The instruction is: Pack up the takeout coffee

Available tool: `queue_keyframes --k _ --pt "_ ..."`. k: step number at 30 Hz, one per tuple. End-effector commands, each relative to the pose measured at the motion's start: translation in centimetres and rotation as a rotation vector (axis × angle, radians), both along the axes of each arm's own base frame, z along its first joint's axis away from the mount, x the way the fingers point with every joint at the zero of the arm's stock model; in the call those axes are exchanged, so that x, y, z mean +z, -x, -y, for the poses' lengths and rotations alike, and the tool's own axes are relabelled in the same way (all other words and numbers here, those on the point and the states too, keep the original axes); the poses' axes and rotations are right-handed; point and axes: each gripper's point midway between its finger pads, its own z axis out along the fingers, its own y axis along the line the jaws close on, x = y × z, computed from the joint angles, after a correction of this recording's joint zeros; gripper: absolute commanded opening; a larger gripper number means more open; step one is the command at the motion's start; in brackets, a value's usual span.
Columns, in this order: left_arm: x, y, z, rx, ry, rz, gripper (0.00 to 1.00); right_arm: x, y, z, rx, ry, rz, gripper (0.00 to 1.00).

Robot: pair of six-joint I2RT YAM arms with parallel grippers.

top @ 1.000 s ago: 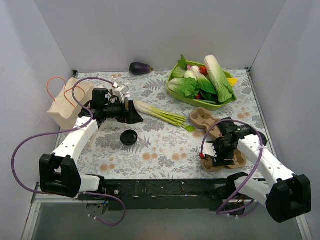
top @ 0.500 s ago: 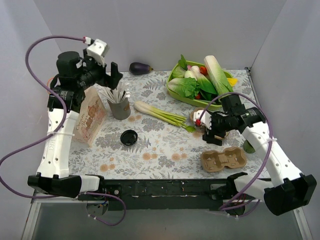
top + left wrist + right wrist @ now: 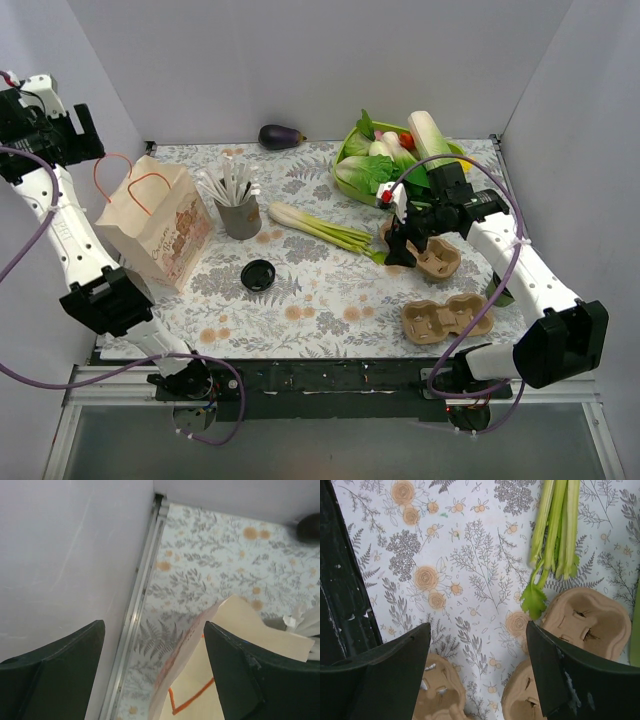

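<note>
The green coffee cup (image 3: pixel 495 291) shows only as a dark green sliver at the right, mostly hidden behind my right arm. My right gripper (image 3: pixel 396 250) is open and empty, hovering well above the cloth between two brown pulp cup carriers (image 3: pixel 432 255) (image 3: pixel 448 317); in the right wrist view (image 3: pixel 477 665) the carriers lie at either side (image 3: pixel 592 622) (image 3: pixel 439 692). My left gripper (image 3: pixel 86 134) is open and empty, raised high by the left wall, above the upright paper bag (image 3: pixel 152 222). The left wrist view (image 3: pixel 155 670) looks down on the bag's open edge (image 3: pixel 240 645).
A grey cup of stirrers (image 3: pixel 238 206) stands beside the bag. A black lid (image 3: pixel 259 274) lies mid-table. A green stalk (image 3: pixel 320 228) (image 3: pixel 555 525) lies across the middle. A green tray of vegetables (image 3: pixel 400 165) and an eggplant (image 3: pixel 281 136) sit at the back.
My left arm rose from over the cup of stirrers to high against the left wall; the bag still stands upright. My right gripper moved from the near carrier up and left toward the far one.
</note>
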Motion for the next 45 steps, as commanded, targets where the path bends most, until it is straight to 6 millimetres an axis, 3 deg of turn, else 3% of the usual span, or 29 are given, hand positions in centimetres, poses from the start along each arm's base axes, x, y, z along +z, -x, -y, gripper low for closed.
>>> queue_keyframes --k 1,7,11,14,15,18,21,25,29,33,35,37,45 --pt "-1.9 1.9 2.8 -0.109 0.076 -0.091 0.80 1.8 -0.7 -1.4 0.000 -0.079 0.024 0.84" --pt "-6.0 2.7 2.0 -0.064 0.109 -0.204 0.79 1.3 0.0 -1.8 -0.022 -0.113 -0.022 0.84" --pt "-8.6 3.4 2.7 -0.100 0.131 -0.259 0.77 1.2 0.0 -1.7 -0.018 -0.099 -0.040 0.84" --pt "-6.9 3.4 3.3 -0.110 0.124 -0.197 0.75 1.4 -0.4 -1.6 -0.024 -0.088 -0.031 0.84" --pt "-4.0 3.3 3.3 -0.105 0.065 -0.094 0.76 1.4 -0.5 -1.6 -0.026 -0.087 -0.033 0.84" --pt "2.0 4.0 3.4 -0.077 -0.053 0.095 0.79 1.5 -0.7 -1.7 -0.038 -0.084 -0.050 0.84" --pt "3.2 4.9 3.5 -0.070 -0.083 0.079 0.79 1.6 -0.8 -1.7 -0.039 -0.077 -0.073 0.84" --pt "1.2 6.8 2.9 -0.020 -0.113 -0.010 0.79 1.8 -1.1 -1.8 -0.042 -0.060 -0.100 0.84" --pt "0.5 8.2 2.2 0.037 -0.163 -0.013 0.80 2.2 -2.0 -2.3 -0.053 -0.058 -0.144 0.84" --pt "-2.9 8.9 2.9 0.006 -0.103 -0.127 0.80 2.4 -2.9 -2.7 -0.062 -0.057 -0.176 0.84" --pt "-5.2 9.0 2.5 0.030 -0.074 -0.181 0.80 2.2 -3.4 -3.0 -0.060 -0.053 -0.191 0.84" --pt "-6.2 8.8 2.0 0.049 -0.072 -0.195 0.80 2.7 -3.8 -3.2 -0.058 -0.056 -0.191 0.84" --pt "-10.1 7.2 3.6 -0.050 0.061 -0.256 0.77 2.2 -3.8 -3.2 -0.059 -0.052 -0.209 0.83"
